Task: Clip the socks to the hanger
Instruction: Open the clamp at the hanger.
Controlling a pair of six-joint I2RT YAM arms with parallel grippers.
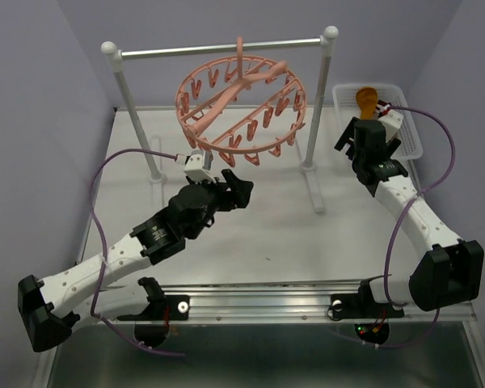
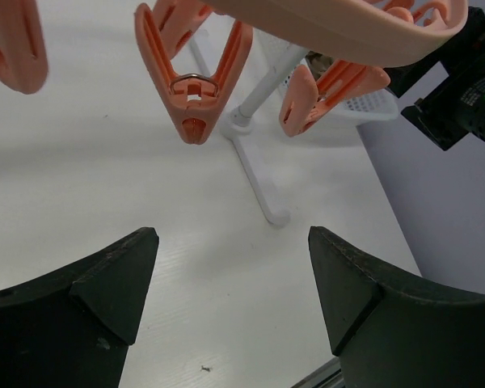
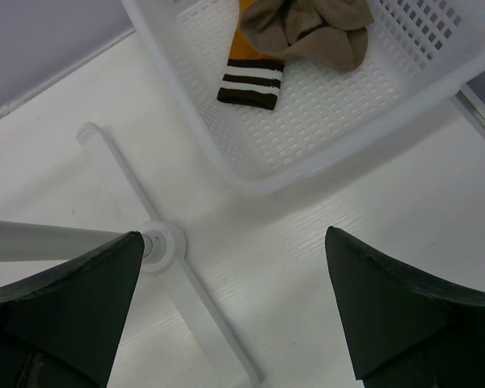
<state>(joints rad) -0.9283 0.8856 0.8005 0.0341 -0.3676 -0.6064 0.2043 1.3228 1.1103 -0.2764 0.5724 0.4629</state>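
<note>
left arm (image 1: 137, 242): reaches from its base at the near left corner, slanting up and right toward mid-table
left gripper (image 2: 232, 242): black jaws stand wide apart, nothing between them
right arm (image 1: 416, 214): rises from its base at the near right, leaning away and left
right gripper (image 3: 230, 242): jaws spread wide, nothing held, pointing more sideways than down

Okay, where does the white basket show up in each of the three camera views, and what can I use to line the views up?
Top external: the basket sits at the far right edge of the table.
Left wrist: a strip of it shows at upper right, behind the pink clips.
Right wrist: it fills the upper right, with socks inside.
Shared landmark: the rail stand's white foot beside the basket.
</note>
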